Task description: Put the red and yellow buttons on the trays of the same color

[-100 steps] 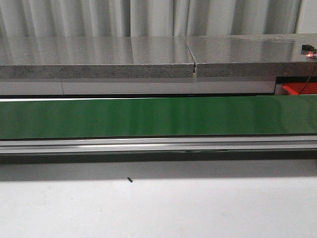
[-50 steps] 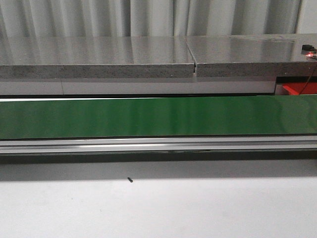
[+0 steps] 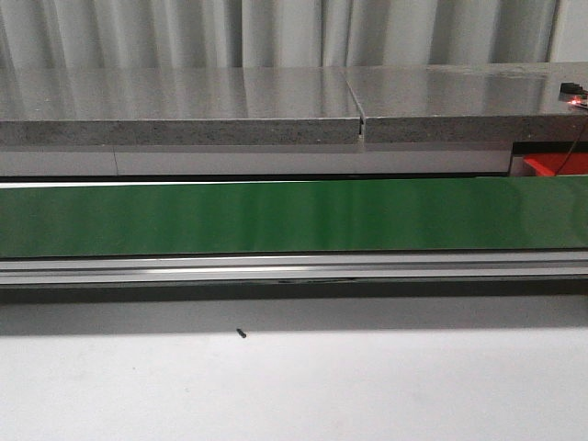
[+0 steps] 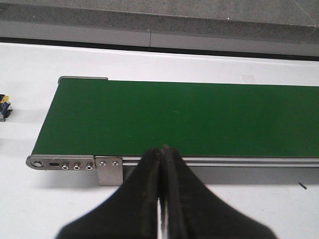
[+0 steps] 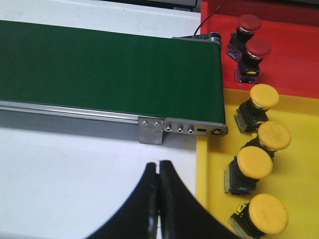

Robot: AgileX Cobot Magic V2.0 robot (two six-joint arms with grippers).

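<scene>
While the green belt [image 3: 294, 217] ran bare, I was between picks, waiting. My left gripper [image 4: 162, 152] and right gripper [image 5: 159, 167] were both pressed closed on nothing. Four yellow buttons [image 5: 254, 163] already lay on the yellow tray [image 5: 304, 149], at about three o'clock from my right fingertips, and two red buttons [image 5: 258, 49] on the red tray [image 5: 294, 50] beyond, near one o'clock. I judged the next move needed a button arriving, then opened jaws.

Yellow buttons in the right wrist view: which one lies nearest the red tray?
The yellow button at the end of the row of four, right beside the red tray. The other three lie farther along the yellow tray, toward the right gripper.
</scene>
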